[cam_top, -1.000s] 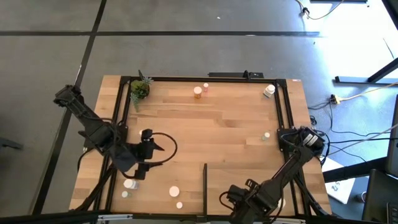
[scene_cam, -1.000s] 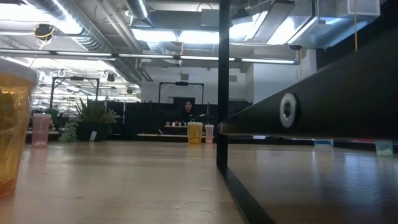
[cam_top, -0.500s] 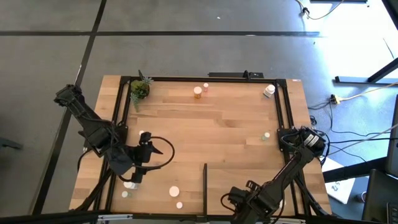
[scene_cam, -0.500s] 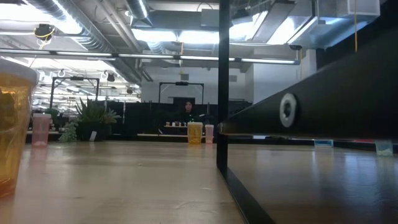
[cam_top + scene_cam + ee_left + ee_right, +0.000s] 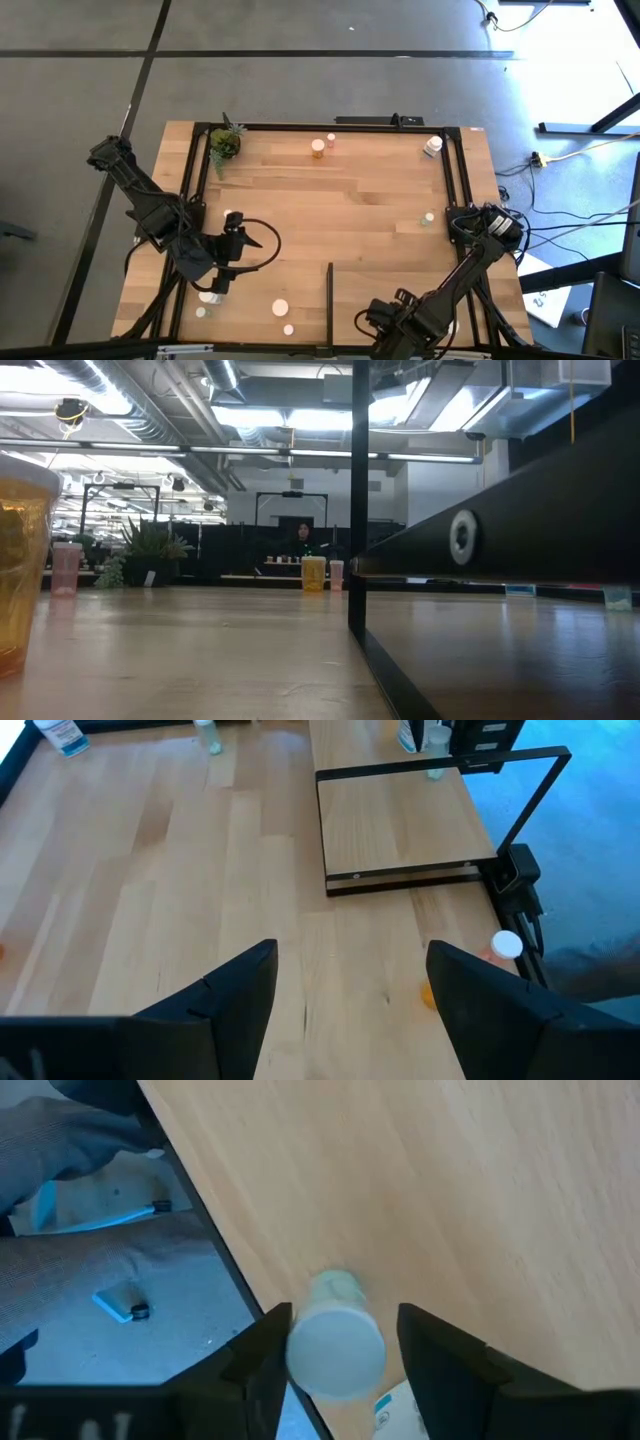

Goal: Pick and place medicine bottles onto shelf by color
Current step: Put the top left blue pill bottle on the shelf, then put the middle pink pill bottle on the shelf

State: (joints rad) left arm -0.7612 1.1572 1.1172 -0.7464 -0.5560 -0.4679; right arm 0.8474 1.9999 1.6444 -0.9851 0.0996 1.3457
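We see a smooth, matt light-wood tabletop (image 5: 350, 210) framed in black metal. The shelf (image 5: 405, 820) shows the same pale wood grain. The bottle (image 5: 335, 1345) wears a smooth white plastic cap.

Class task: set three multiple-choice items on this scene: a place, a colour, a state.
1. The potted plant stands: A at a table corner, left arm's side; B mid-table; C right arm's side.
2. The bottle midway along the far edge is: A blue; B orange; C black.
3. The left gripper is: A shut on a bottle; B shut on the plant; C open, empty.
A, high view shows it; B, its body is orange; C, bare wood shows between its fingers.
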